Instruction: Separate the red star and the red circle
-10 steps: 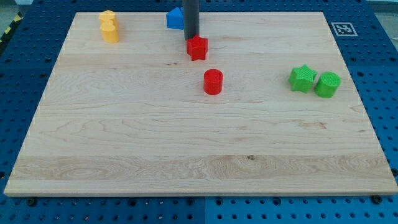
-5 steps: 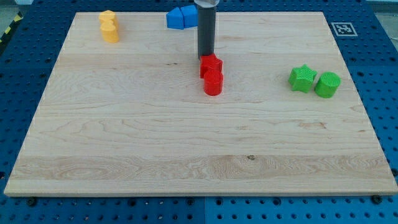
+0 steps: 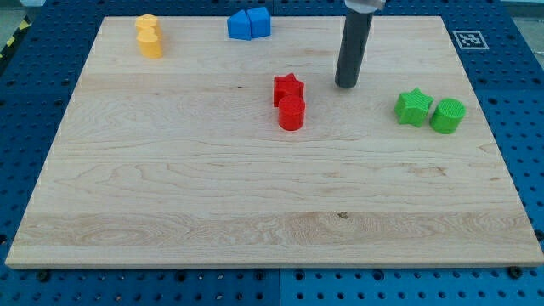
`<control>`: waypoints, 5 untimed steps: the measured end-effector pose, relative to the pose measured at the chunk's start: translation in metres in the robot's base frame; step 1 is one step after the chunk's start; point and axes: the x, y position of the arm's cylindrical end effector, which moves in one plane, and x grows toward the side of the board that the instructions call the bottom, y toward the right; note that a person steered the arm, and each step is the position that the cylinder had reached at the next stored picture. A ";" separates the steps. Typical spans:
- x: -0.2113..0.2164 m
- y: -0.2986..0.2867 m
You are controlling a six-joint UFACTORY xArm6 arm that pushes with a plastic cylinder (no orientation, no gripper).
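red star (image 3: 288, 87) touching red circle (image 3: 291, 113), my tip (image 3: 346, 85) right of both

Cut off and unclear parts

The rod (image 3: 354, 47) leaves the frame at the top edge, above my tip (image 3: 346, 85). The two blue blocks (image 3: 248, 24), upper centre, are too small to tell their shapes.

The wooden board (image 3: 212, 212) carries a red star (image 3: 288, 88) touching a red circle (image 3: 291, 113) near its middle. Two yellow blocks (image 3: 149, 36) sit touching at the far left, two blue blocks (image 3: 249, 24) far centre, and a green star (image 3: 414, 107) beside a green circle (image 3: 447, 115) at the right.
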 end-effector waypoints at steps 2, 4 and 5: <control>0.021 -0.051; 0.021 -0.099; 0.021 -0.088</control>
